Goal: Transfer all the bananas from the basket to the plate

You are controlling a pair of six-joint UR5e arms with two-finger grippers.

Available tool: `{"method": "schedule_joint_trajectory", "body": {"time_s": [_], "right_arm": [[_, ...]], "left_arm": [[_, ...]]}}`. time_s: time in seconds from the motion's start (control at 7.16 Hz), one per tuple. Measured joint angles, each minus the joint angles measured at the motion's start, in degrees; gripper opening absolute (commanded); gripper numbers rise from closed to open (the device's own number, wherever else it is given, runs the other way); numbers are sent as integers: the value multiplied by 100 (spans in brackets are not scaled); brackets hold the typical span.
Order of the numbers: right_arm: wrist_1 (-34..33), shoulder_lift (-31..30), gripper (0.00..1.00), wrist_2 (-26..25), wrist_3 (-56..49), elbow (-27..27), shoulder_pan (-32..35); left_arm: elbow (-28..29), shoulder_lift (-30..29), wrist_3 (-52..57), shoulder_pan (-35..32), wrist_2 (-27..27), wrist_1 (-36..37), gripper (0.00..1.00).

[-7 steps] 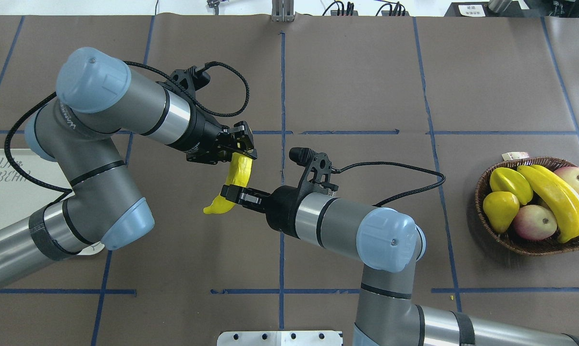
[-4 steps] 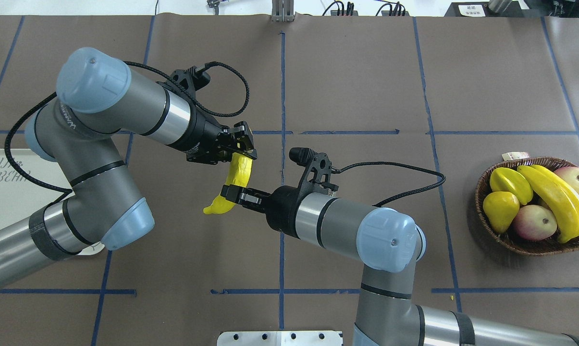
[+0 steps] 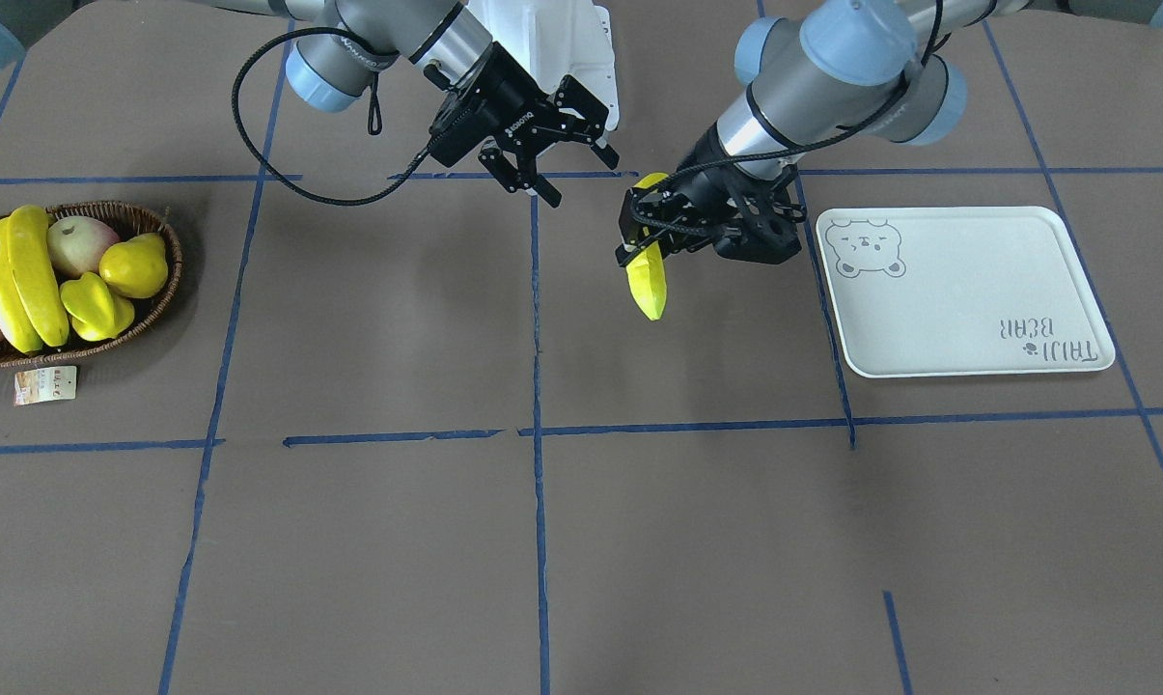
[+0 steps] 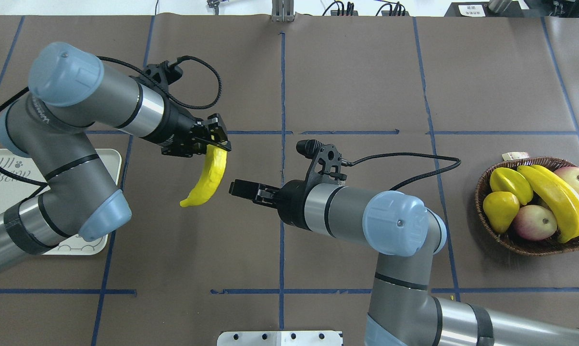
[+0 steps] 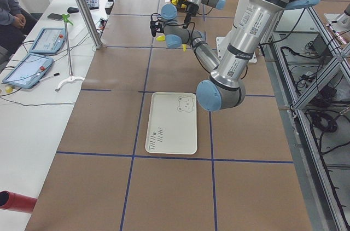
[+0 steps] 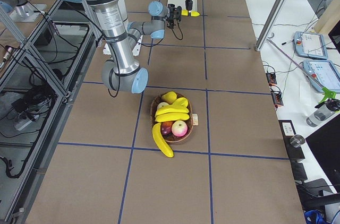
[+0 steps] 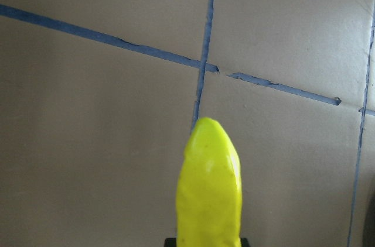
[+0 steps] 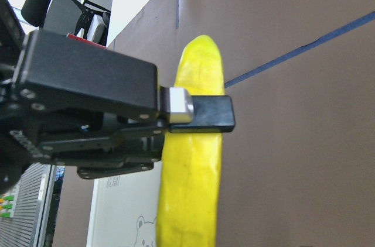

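Mid-table | left jaws clamped on one end of a glossy, curved yellow plastic banana (image 4: 206, 179) dangling above the brown table (image 4: 366, 72) | right jaws apart, near it but clear | best carried left and lowered flat onto the pale rectangular bear-print plate (image 3: 967, 290) before letting go

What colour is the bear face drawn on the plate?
The bear face is a grey outline on the pale plate; exterior front-facing view shows it best.

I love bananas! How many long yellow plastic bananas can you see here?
4. One long yellow plastic banana hangs from the left gripper. Two lie side by side across the brown wicker basket. One pokes over its rim. Others could hide underneath.
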Motion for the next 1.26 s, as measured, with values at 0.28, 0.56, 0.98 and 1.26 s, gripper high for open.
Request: {"method": "schedule_joint_trajectory", "body": {"time_s": [0.28, 0.56, 0.98, 1.26], "right_arm": [[-1374, -181, 100, 925, -51, 552, 502], [-2931, -268, 100, 1761, -437, 965, 1133], [-4834, -645, 100, 2350, -2009, 1613, 1747], [-5272, -799, 100, 2441, -2445, 1749, 1920]], "left_arm": [[-12, 734, -1, -522, -13, 26, 0], [19, 1613, 41, -972, -26, 22, 0], [243, 2781, 292, -1461, 7, -41, 0], [654, 3210, 1017, -1839, 14, -87, 0]]}}
